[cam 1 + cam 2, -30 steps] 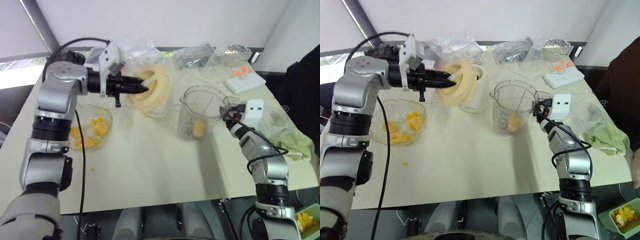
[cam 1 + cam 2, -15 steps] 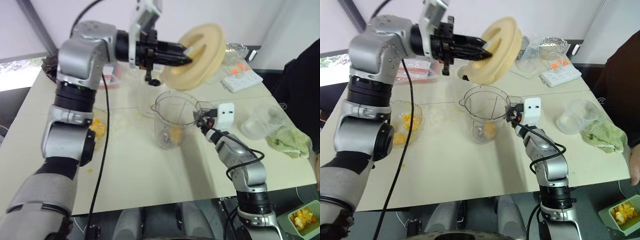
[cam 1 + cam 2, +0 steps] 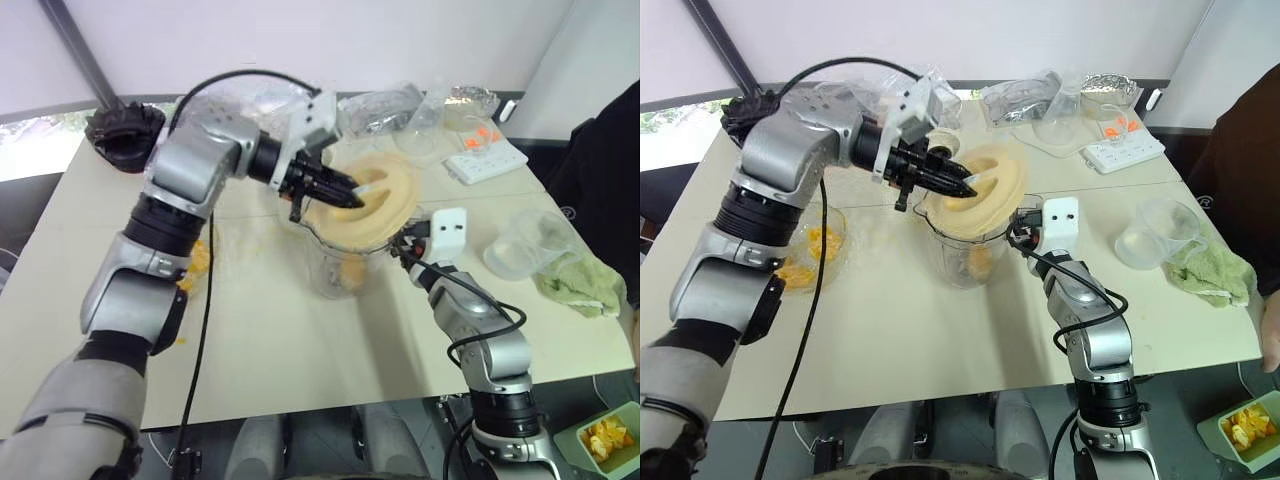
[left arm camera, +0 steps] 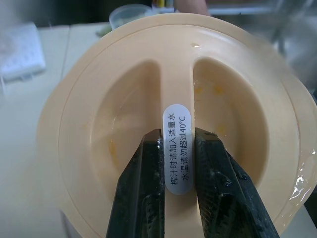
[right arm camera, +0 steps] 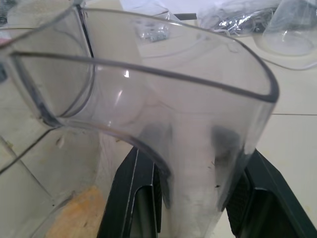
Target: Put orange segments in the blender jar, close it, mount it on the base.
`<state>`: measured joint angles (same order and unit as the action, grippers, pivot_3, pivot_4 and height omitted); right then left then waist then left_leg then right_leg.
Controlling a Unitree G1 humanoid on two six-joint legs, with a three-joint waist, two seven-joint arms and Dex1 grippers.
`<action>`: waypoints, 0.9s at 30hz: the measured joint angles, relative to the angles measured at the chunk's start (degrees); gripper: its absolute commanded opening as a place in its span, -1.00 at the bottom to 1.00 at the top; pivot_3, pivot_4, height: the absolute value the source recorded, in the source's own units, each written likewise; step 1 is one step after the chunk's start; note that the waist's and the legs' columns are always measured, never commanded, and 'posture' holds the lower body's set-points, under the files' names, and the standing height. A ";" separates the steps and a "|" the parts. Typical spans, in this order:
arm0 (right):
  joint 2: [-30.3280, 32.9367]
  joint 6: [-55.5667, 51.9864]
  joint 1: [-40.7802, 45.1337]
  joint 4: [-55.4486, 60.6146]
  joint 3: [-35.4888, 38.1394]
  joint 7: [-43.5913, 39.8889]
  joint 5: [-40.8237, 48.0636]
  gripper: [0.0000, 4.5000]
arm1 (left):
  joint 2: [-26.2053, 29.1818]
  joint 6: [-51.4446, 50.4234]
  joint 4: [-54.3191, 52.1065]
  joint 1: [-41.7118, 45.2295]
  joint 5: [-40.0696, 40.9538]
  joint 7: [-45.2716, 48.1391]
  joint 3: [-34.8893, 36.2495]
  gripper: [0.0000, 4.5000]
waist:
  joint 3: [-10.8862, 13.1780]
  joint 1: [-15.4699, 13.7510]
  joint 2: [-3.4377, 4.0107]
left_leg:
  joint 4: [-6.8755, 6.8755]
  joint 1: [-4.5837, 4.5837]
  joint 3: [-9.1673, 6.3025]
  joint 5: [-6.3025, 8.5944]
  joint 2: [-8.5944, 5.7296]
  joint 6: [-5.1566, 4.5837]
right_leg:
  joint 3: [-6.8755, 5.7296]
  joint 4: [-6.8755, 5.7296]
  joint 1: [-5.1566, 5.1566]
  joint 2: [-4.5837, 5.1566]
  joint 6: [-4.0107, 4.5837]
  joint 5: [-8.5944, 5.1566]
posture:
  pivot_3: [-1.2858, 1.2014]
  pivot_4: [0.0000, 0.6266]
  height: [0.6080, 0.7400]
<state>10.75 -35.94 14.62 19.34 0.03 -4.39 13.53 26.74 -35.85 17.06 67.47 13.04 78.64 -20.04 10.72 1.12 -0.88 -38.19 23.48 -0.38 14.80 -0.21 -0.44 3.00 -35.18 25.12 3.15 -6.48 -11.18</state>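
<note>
the peach-cream lid point(image 3: 372, 200) hides the blender jar's point(image 3: 335, 272) mouth and most of the base behind. the jar's handle point(image 5: 198, 144) covers the right gripper's point(image 5: 190, 198) fingers. the green tray point(image 3: 1246, 428) is cut off at the corner.

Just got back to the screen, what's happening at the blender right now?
The left gripper is shut on the centre rib of the round peach-cream lid, holding it tilted over the mouth of the tall clear plastic blender jar. The right gripper grips the jar's handle. Yellow-orange segments sit inside. The lid isn't seated flat yet.
</note>
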 measured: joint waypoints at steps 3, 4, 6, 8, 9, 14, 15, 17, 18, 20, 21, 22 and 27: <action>0.00 -0.58 -0.06 0.08 -0.32 -0.48 -0.17 -0.56 | 0.34 2.09 -0.08 -0.26 -1.61 -0.10 -1.50 -0.88 | -0.01 0.02 0.00 | 0.00 -0.01 0.01 0.00 0.00 0.00 | 0.00 0.00 0.00 0.00 0.00 0.00 | 0.03 -0.52 1.00; -0.01 -0.63 -0.05 0.09 -0.39 -0.52 -0.34 -0.56 | 0.35 3.18 -0.06 -0.21 -2.34 -0.10 -1.72 -0.88 | -0.02 0.01 0.01 | 0.00 -0.02 0.01 0.00 0.00 0.00 | 0.00 0.00 -0.01 0.00 0.01 -0.01 | 0.03 -0.52 1.00; -0.03 -0.68 -0.04 0.09 -0.42 -0.52 -0.61 -0.56 | 0.34 4.84 0.47 0.04 -3.15 0.07 -2.15 -0.88 | -0.02 0.02 0.01 | 0.00 -0.05 0.01 0.00 0.00 0.00 | 0.00 -0.01 -0.04 0.00 0.15 -0.09 | 0.03 -0.52 1.00; -0.05 -0.76 -0.01 0.09 -0.48 -0.48 -1.03 -0.56 | 0.32 7.03 1.62 0.65 -4.09 0.45 -2.91 -0.88 | -0.03 -0.10 0.00 | -0.01 -0.13 0.00 0.00 0.00 0.00 | 0.00 0.01 -0.14 0.00 0.19 -0.11 | 0.03 -0.52 1.00; -0.07 -0.82 -0.02 0.09 -0.49 -0.48 -1.07 -0.56 | 0.32 8.05 2.29 0.96 -4.58 0.82 -3.22 -0.88 | -0.04 -0.12 0.00 | -0.02 -0.16 0.00 0.00 0.00 0.00 | 0.00 0.02 -0.20 0.00 0.19 -0.11 | 0.03 -0.52 1.00; -0.45 -0.86 -0.02 0.15 -0.76 -0.42 -1.64 -0.56 | 0.08 11.99 5.38 2.77 -6.22 3.17 -4.04 -0.88 | -0.05 -0.05 0.00 | -0.05 -0.20 0.00 0.00 0.00 0.00 | 0.00 0.04 -0.26 0.00 0.21 -0.12 | 0.03 -0.52 1.00; -0.54 -0.86 -0.02 0.18 -0.77 -0.40 -1.78 -0.56 | -0.10 12.37 6.18 3.16 -6.35 3.59 -4.06 -0.88 | -0.05 -0.05 0.00 | -0.05 -0.20 -0.01 0.00 0.00 0.00 | 0.00 0.04 -0.26 -0.01 0.21 -0.12 | 0.03 -0.52 1.00; -0.67 -0.86 -0.04 0.20 -0.69 -0.28 -2.01 -0.56 | -0.80 12.44 7.85 4.19 -6.80 4.26 -4.09 -0.88 | -0.05 -0.11 0.00 | -0.05 -0.19 -0.01 0.00 0.00 0.00 | 0.00 0.04 -0.26 -0.01 0.20 -0.12 | 0.03 -0.52 1.00; -0.78 -0.85 -0.04 0.20 -0.65 -0.13 -2.05 -0.56 | -1.22 12.31 8.91 4.99 -7.03 4.75 -4.22 -0.88 | -0.05 -0.15 0.00 | -0.06 -0.19 -0.01 0.00 0.00 0.00 | 0.00 0.04 -0.26 -0.01 0.20 -0.12 | 0.03 -0.52 1.00; -1.03 -0.87 -0.11 0.20 -0.58 0.02 -2.07 -0.56 | -2.12 11.53 10.91 6.63 -7.44 5.32 -4.48 -0.88 | -0.05 -0.24 0.00 | -0.06 -0.17 -0.01 0.00 -0.01 0.00 | 0.00 0.06 -0.26 -0.01 0.19 -0.13 | 0.03 -0.52 1.00; -1.06 -0.87 -0.12 0.20 -0.51 0.05 -2.10 -0.56 | -2.33 11.13 11.60 7.26 -7.52 5.59 -4.55 -0.88 | -0.05 -0.24 0.00 | -0.06 -0.16 -0.01 0.00 -0.01 0.00 | 0.00 0.06 -0.26 0.00 0.18 -0.13 | 0.03 -0.52 1.00; -1.13 -0.86 -0.13 0.20 -0.47 0.08 -2.17 -0.56 | -2.54 10.55 12.23 7.75 -7.67 5.97 -4.65 -0.88 | -0.05 -0.18 0.00 | -0.06 -0.16 -0.01 0.00 -0.01 0.00 | 0.00 0.07 -0.26 0.00 0.18 -0.14 | 0.03 -0.52 1.00; -1.21 -0.43 -0.11 0.20 -0.43 0.14 -2.69 -0.56 | -4.09 8.66 16.18 10.44 -7.97 5.83 -4.40 -0.88 | -0.04 -0.28 -0.01 | -0.06 -0.12 -0.03 0.00 -0.01 0.00 | -0.01 0.08 -0.24 0.00 0.16 -0.14 | 0.03 -0.52 1.00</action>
<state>9.54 -36.37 14.51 19.55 -0.39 -4.25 10.83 22.65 -27.19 33.25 77.91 5.07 84.46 -24.44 10.68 0.84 -0.89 -38.25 23.36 -0.41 14.80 -0.22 -0.45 2.99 -35.10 24.88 3.15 -6.32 -11.32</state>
